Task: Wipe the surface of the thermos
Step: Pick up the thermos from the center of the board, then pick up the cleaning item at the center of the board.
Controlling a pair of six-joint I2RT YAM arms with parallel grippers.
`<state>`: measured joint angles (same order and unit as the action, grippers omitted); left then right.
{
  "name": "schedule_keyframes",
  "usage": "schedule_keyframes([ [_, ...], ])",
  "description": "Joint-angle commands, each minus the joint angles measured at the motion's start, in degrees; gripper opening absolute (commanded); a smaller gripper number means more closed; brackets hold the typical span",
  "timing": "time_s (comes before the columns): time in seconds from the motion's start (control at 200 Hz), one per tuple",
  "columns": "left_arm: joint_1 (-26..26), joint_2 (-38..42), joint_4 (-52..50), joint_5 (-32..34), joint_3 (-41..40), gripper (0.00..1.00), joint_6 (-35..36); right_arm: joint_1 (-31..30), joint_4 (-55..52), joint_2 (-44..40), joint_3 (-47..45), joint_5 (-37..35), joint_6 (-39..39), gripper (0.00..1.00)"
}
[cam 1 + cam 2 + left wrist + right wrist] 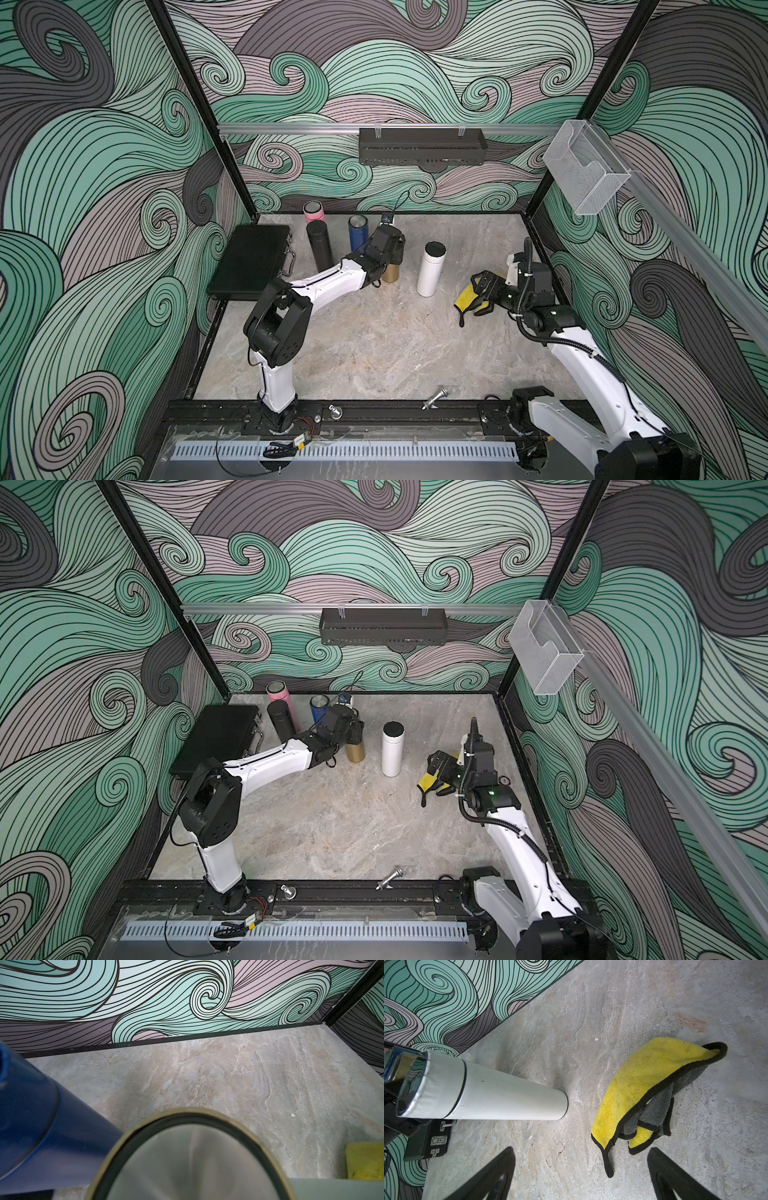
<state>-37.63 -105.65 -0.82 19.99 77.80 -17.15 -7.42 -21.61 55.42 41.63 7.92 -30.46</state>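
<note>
Gold metal thermos (390,273) clamped by left gripper (392,258), right gripper (580,1149) jaws apart over yellow-grey microfibre cloth (639,1084); adjacent blue thermos (357,235) may be toppled on lifting

A matt, veined stone-look tabletop (612,1001) carries a plush yellow-and-grey microfibre cloth (643,1084) edged in black fabric, a smooth matt white thermos (508,1099) rimmed in mirror-bright chrome, a gold thermos (197,1163) topped with brushed steel, and a glossy, lacquered blue thermos (41,1126).
</note>
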Motion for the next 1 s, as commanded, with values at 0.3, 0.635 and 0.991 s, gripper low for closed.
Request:
schedule_keyframes([
  [0.3, -2.2, 14.8, -4.4, -2.9, -6.2, 0.0, 3.0, 1.5, -8.5, 11.6, 5.5, -8.7, -6.4, 1.0],
  [0.635, -3.1, 29.2, -10.5, -4.0, -13.7, 0.0, 0.3, 3.3, -8.8, 20.3, 13.5, -12.4, -1.0, 1.0],
  [0.991, -3.2, 32.3, -8.5, -3.4, -16.8, 0.0, 0.4, 5.3, -10.1, 36.3, 19.1, -8.8, -1.9, 0.97],
])
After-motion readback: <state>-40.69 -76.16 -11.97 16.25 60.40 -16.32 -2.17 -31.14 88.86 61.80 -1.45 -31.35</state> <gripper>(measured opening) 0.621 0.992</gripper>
